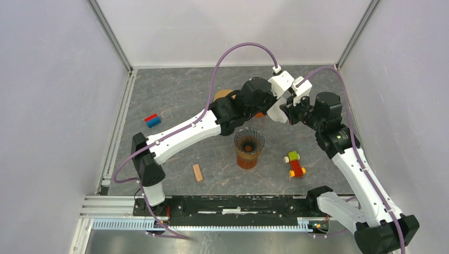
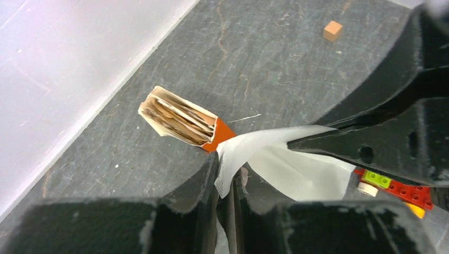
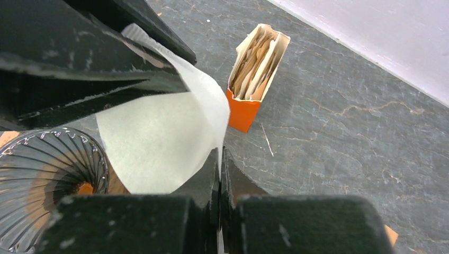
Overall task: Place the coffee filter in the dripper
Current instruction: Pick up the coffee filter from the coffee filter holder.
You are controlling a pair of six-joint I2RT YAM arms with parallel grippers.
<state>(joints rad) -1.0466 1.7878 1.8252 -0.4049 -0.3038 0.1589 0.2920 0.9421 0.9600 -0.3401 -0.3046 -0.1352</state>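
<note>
A white paper coffee filter hangs in the air between my two grippers. My right gripper is shut on one edge of it. My left gripper has its jaws slightly open around the opposite corner of the filter. The ribbed glass dripper stands on a brown cup in front of both grippers, and its rim shows just below and left of the filter. In the top view the filter shows between the two wrists.
An open orange box of paper filters stands on the table behind the grippers. A red, green and yellow brick toy lies right of the dripper. A wooden block lies front left, and a blue and red brick far left.
</note>
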